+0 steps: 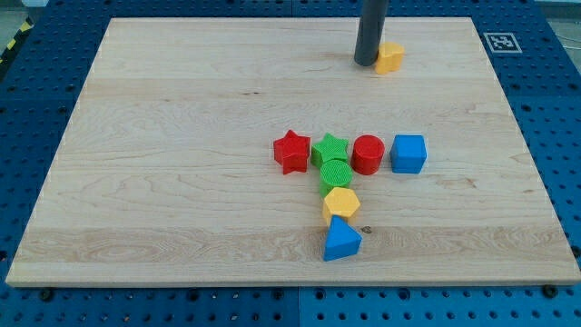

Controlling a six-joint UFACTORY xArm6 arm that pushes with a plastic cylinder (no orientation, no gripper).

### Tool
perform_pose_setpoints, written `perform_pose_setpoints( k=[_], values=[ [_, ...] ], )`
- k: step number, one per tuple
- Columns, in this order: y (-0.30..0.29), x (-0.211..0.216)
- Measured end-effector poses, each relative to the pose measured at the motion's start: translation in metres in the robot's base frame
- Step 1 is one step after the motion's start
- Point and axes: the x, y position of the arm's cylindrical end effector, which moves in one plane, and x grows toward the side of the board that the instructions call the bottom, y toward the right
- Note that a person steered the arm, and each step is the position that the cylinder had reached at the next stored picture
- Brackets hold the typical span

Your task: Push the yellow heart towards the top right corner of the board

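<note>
The yellow heart [391, 57] lies near the view's top, right of the middle of the wooden board [182, 136]. My tip [366, 63] stands right against its left side, partly hiding it. The rod rises out of the view's top edge. The board's top right corner lies further to the right of the heart.
A cluster sits below the middle: a red star [291, 151], a green star [330, 148], a red cylinder [368, 154], a blue cube [408, 153], a green cylinder [335, 173], a yellow hexagon [341, 203] and a blue triangle [341, 240]. A marker tag [500, 41] sits at the top right corner.
</note>
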Motion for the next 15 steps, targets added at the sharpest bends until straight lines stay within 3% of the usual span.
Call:
perform_pose_setpoints(
  k=[3,5,7,15],
  values=[
    [0.076,0.006],
    [0.089,0.045],
    [0.120,0.036],
    [0.119,-0.039]
  ],
)
